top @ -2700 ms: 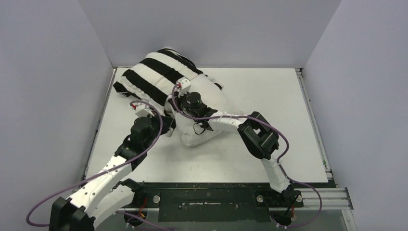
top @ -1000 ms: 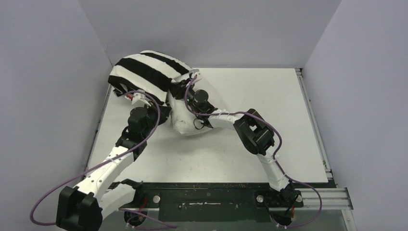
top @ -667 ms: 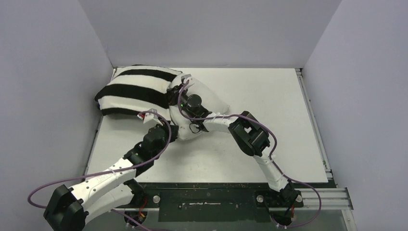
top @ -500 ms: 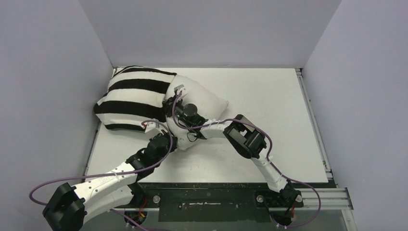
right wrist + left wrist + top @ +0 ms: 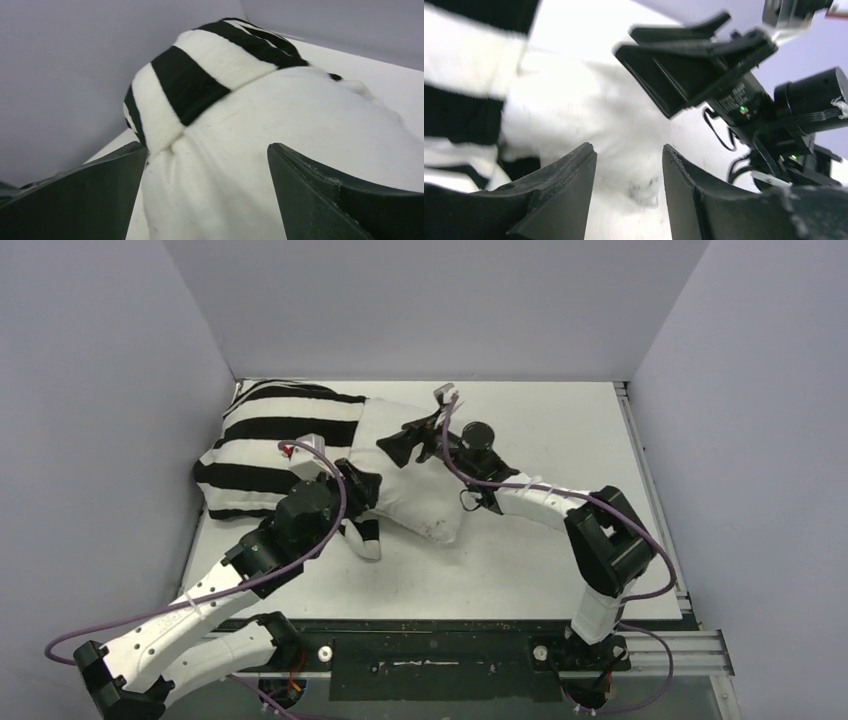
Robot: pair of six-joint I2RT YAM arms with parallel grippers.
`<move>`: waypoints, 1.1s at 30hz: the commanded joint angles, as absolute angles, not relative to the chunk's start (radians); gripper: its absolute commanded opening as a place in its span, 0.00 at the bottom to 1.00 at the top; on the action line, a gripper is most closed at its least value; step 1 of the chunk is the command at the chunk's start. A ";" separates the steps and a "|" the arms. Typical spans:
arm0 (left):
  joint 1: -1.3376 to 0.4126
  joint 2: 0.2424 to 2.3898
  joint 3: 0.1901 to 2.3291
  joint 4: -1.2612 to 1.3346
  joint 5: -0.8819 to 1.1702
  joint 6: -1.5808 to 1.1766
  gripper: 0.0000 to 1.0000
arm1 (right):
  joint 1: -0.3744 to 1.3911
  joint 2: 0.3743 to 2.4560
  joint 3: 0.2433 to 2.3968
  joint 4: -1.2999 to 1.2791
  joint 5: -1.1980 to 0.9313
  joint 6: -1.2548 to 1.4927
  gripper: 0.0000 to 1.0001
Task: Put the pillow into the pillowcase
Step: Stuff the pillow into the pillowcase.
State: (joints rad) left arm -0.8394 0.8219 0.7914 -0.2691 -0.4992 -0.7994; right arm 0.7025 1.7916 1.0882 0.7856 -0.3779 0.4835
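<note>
Item: pillow (image 5: pixel 425 495), off-white and plump; lies at the far-left part of the table (image 5: pixel 560 440); its far-left half is sheathed, its near-right half bare and pointing toward the centre.

Item: pillowcase (image 5: pixel 265 445), broad black and white stripes; bunched close to the left wall (image 5: pixel 100 440); its mouth crosses the pillow's middle.

Item: left gripper (image 5: pixel 628 148); jaws apart, nothing between them; poised just over the bare cushion beside the hem.

Item: right gripper (image 5: pixel 207 146); jaws spread wide, empty; hovers above the bare half, facing the hem.

Step in hand (my reading, not a certainty): take a fresh hold on the hem and draw it further over; roughly half remains. To do it well, each gripper should pinch only the thin striped cloth, one at each side of the mouth, not the stuffing beneath; pull evenly toward the bare end so the sleeve does not twist; the nearby wall may serve as a stop.

Surroundings: matte white tabletop; plain pale lilac walls on three sides; a metal rail (image 5: pixel 660 645) along the near edge.
</note>
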 commanded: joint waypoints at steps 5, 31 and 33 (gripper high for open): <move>-0.566 1.114 1.074 -0.303 -0.452 -0.457 0.50 | 0.500 1.780 1.357 0.276 -0.646 0.308 0.97; -0.317 1.796 1.466 -0.109 -0.187 -0.314 0.07 | 0.505 2.228 1.754 0.223 -0.899 0.285 0.28; -0.324 1.787 1.493 -0.133 -0.161 -0.329 0.00 | 0.509 2.221 1.734 0.263 -0.893 0.326 0.07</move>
